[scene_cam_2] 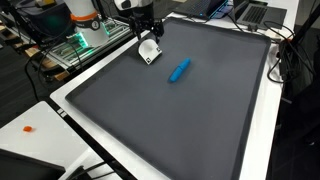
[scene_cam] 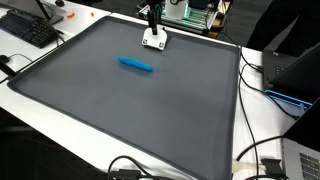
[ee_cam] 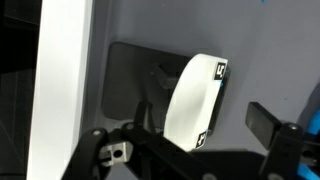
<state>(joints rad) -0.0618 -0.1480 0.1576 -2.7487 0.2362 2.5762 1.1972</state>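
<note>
End effector (scene_cam: 153, 29) is hanging open, gripping nothing, just over a white object (scene_cam: 154, 42) near the desk edge by the robot's base. A blue marker (scene_cam: 136, 65) is lying mid-mat (scene_cam: 100, 115), well apart.

White rounded plastic piece (scene_cam: 154, 41) with small black square marks, tilted up on a dark base.
I see it on the dark grey mat (scene_cam: 130, 110), near the mat's 12 o'clock edge in both exterior views (scene_cam_2: 149, 53). From the wrist view (ee_cam: 195, 100) its curved white face runs tilted toward 1 o'clock, with a black square at each end.
</note>
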